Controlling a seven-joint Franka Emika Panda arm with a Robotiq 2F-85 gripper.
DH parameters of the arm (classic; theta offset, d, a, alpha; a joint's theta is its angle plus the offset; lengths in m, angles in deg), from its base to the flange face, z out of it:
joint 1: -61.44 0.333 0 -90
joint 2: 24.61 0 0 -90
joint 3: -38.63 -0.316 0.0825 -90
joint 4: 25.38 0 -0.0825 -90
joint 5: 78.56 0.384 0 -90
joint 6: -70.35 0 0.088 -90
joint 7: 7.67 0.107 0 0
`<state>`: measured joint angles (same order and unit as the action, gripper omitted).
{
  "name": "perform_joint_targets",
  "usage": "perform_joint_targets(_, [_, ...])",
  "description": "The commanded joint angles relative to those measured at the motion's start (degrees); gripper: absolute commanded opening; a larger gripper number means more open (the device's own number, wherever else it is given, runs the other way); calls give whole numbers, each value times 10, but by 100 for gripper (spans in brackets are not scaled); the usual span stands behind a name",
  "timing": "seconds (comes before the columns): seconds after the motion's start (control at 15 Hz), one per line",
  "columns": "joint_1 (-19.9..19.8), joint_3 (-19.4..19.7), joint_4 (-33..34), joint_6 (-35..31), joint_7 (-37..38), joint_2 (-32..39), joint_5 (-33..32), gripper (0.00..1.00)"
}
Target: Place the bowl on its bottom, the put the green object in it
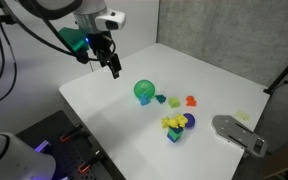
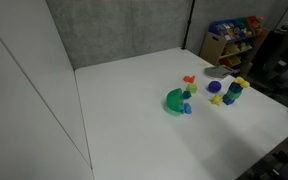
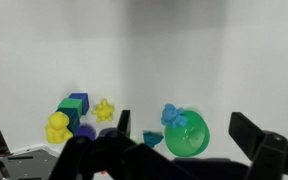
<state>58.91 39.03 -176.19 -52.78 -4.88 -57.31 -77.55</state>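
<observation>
The white counter [image 1: 104,100] carries all the toys in a loose cluster toward one side, and the near half is bare. The arm hangs above the counter, with its gripper [image 1: 114,68] well apart from every item, up in the air and holding nothing. In the wrist view its two fingers [image 3: 246,132] stand wide apart and frame the bowl and the small pieces beside it, which suggests it is lining up an approach. A grey flat device [image 1: 239,135] lies at the counter's edge, away from the work. The multicoloured block pile [image 1: 176,125] stands apart from the bowl and plays no part. The bowl [image 1: 144,92] shows in the first exterior view as a round green disc and in the second as a half dome with an upright rim, so I judge it to be tipped on its side rather than resting on its bottom; righting it is not yet done. A small blue piece [image 3: 172,115] touches its rim. The green object [image 3: 152,140] lies on the counter just beside the bowl, outside it. An orange piece [image 1: 191,101] and a yellow-green piece [image 1: 176,101] lie near.
</observation>
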Motion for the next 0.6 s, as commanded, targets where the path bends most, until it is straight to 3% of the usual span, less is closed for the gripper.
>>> perform_joint_targets(0.0, [15,-5,26,-58,6,86,16,100])
perform_joint_targets(0.53, [31,-5,89,-170,14,276,72,100])
